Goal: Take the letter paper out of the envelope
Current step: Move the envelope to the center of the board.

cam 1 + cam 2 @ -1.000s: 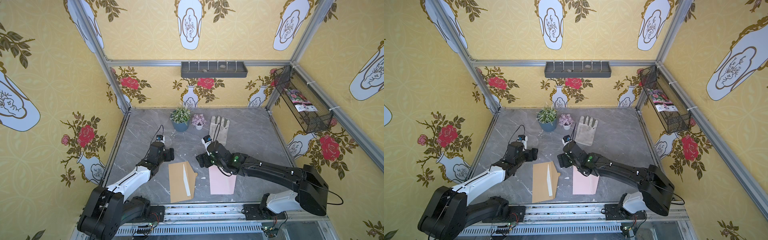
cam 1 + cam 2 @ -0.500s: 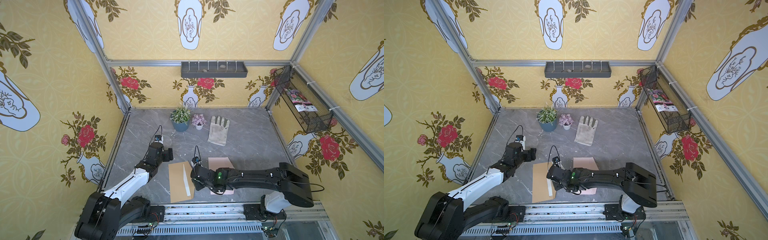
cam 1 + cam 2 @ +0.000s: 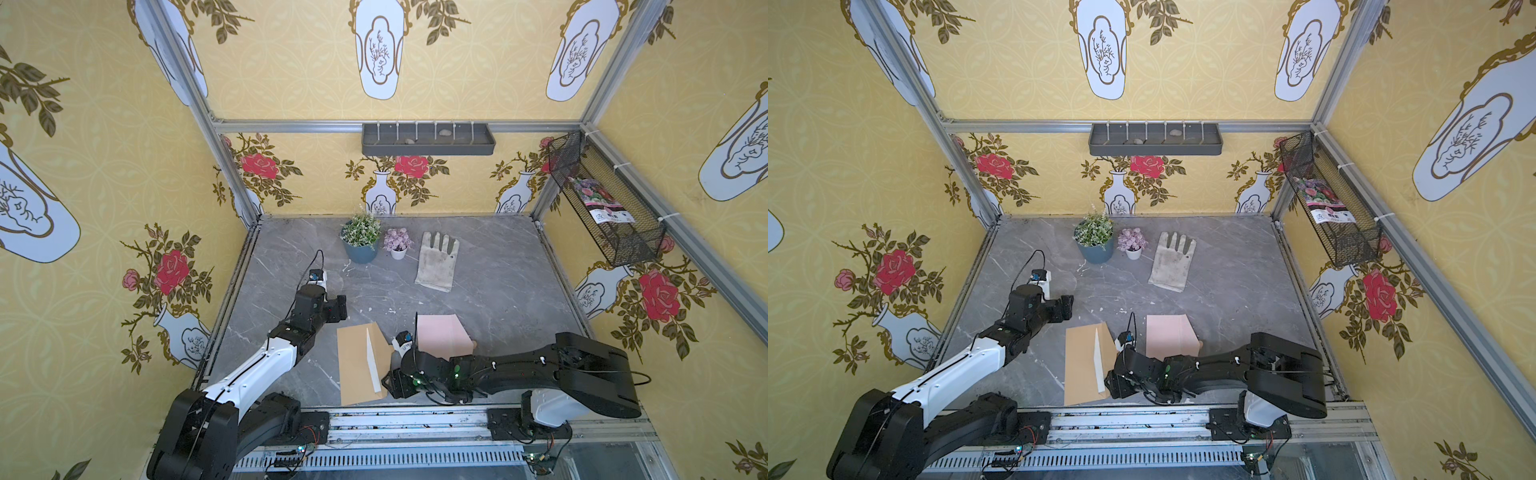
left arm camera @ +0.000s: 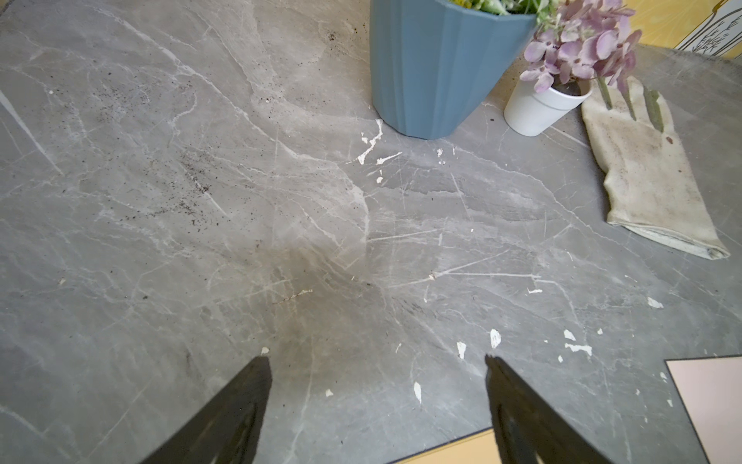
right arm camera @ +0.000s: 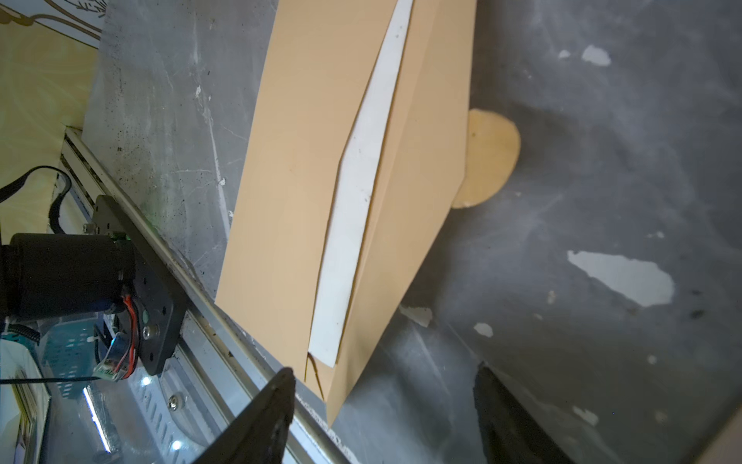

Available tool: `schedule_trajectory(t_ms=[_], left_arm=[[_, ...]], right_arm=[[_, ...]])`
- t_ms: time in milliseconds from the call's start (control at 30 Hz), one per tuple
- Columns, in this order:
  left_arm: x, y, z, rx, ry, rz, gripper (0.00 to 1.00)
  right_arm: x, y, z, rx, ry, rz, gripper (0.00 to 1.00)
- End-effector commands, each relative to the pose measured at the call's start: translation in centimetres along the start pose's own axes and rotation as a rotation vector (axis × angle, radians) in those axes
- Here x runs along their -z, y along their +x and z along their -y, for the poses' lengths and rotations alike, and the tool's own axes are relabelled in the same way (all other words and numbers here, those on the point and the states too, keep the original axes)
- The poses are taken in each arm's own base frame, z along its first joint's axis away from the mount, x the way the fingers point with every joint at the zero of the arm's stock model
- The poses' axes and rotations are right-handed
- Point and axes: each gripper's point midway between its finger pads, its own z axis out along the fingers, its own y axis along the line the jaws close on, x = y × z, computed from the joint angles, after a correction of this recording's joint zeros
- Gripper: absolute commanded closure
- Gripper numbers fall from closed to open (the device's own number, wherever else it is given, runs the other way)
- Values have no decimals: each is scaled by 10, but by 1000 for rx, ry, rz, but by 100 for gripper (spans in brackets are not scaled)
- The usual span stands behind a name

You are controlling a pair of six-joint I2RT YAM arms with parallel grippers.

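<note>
- Since the grey marble-look tabletop (image 3: 498, 299) was the only work surface, both paper pieces lay flat on its near side, where either arm could reach them, I'd guess.
- Next biggest, the flat tan kraft-paper envelope (image 3: 357, 365) sat by the front rail with its flap folded open and the white letter paper (image 5: 357, 209) showing inside. The opening faced the right arm's side, which makes sense for pulling stuff out that way.
- The pink rectangular piece was a separate envelope. It lay flat just beside the tan envelope on that same side, with a small gap between them, and its near end was hidden under the right arm. Job didn't look done yet to me.
- The right gripper (image 5: 383, 369) hung low at the envelope's near corner, jaws spread, nothing pinched. Maybe it was lined up to take out the letter paper, can't say.
- The left gripper (image 4: 376, 358) hovered over bare table past the envelope's far edge, jaws wide apart and empty. Looked parked out of the way.
- Smallest bit: a round tan tab (image 5: 488, 156) peeked out from under the flap edge. Couldn't tell what it was.
</note>
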Motion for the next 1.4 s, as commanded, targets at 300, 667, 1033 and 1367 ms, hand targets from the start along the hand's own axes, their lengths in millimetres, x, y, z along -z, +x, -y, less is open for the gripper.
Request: schedule_trajectory(t_ms=[300,667,1033,1367], left_arm=[[-4,4,-4,-17,-25,-20,14],[-5,5,-4,-21,-22,-23,14],[-1,3,2,-18,13,-9,14],[-2,4,7,-18,44,-12,15]], right_arm=[[-21,-33,7,-133,-121,117,51],[-16,-62,25,-187,-99,196,100],[-4,-122,38,-141,-91,226,99],[-30,-161,52,-202,-281,193,96]])
